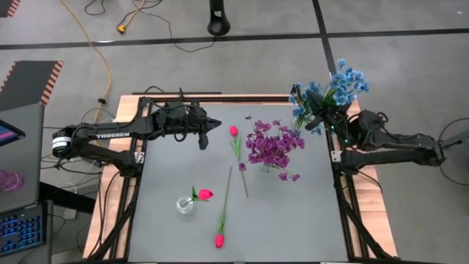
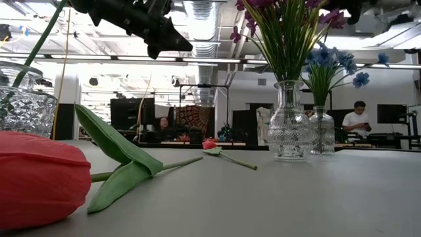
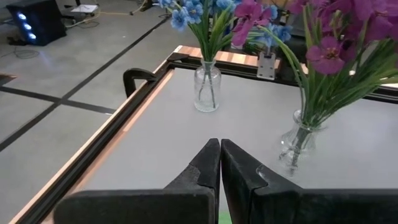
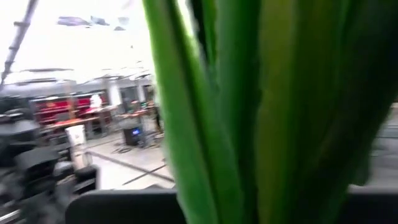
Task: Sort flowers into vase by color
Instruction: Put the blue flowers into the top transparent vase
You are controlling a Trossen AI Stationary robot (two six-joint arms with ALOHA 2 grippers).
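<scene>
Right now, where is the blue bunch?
In the high view the blue bunch stands in a vase at the table's far right corner, by the right gripper, beyond the purple bunch.

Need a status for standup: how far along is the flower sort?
Done: blue flowers and purple flowers stand in vases; one pink tulip sits in the small vase. In hand: most likely blue-flower stems, in the right pincer; left pincer is shut and empty above the table, right pincer is hidden by the blue bunch. Left: two tulips lying loose.
</scene>
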